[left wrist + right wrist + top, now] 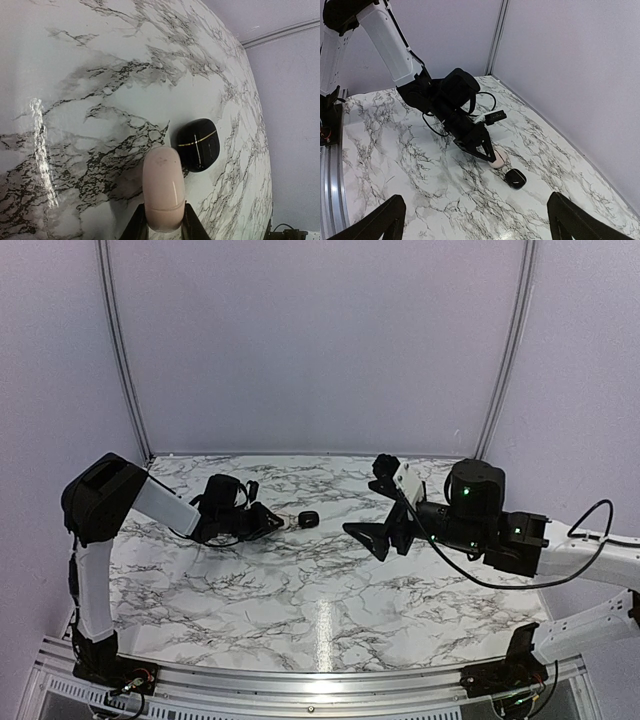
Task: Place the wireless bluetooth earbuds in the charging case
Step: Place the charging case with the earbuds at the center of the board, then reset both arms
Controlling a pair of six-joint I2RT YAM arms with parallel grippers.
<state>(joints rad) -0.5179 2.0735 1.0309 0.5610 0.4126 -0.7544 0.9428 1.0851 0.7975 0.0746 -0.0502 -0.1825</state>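
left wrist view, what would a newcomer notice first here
A pale pink pebble-shaped case fills the bottom centre, pinched between the left arm's fingers. Just beyond it a glossy black rounded lump with gold lines lies on the grey-veined white marble table.

Charging case point(163, 187): pale pinkish-white, glossy, smooth rounded pebble shape. Looks shut, w/ thin seam line curving across near its clamped end. One end pinched betw. fingers of left gripper point(164, 222), free end pointing away from them. Lies just beside black lump point(198, 144), on lump's left in top view; touching or not, can't tell.
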